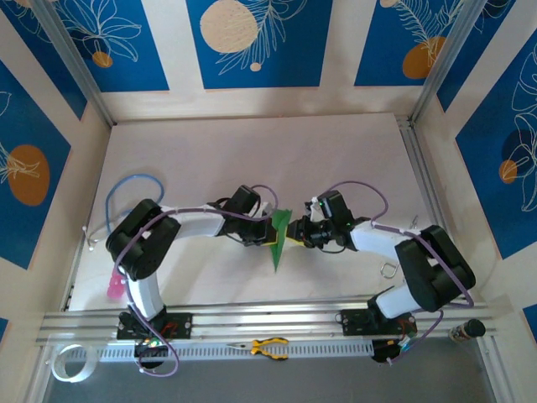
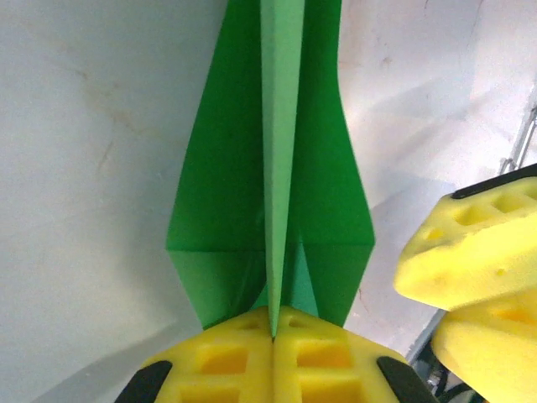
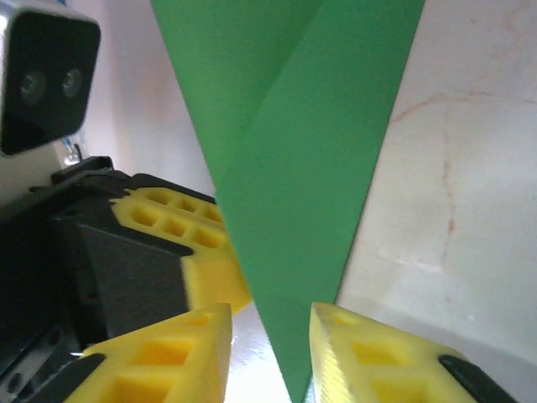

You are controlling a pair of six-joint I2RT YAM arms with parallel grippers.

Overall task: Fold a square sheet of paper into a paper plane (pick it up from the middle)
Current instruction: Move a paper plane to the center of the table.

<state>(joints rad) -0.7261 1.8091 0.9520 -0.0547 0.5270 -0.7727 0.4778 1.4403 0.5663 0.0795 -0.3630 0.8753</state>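
The green square sheet of paper is folded into a slim pointed paper plane (image 1: 279,239) and held upright off the table between the two arms. My left gripper (image 2: 273,332) is shut on the centre crease of the paper plane (image 2: 277,168), whose wings spread to either side. My right gripper (image 3: 270,323) is open. The pointed tip of the paper plane (image 3: 294,168) hangs between its yellow pads with a gap on the left. In the top view my left gripper (image 1: 267,233) and right gripper (image 1: 295,235) face each other across the paper.
A pink object (image 1: 113,287) lies by the left arm's base. Yellow-handled pliers (image 1: 270,346) rest on the front rail. A blue cable (image 1: 134,189) loops at the left. A metal ring (image 1: 388,269) sits near the right arm. Walls enclose the white table (image 1: 252,159).
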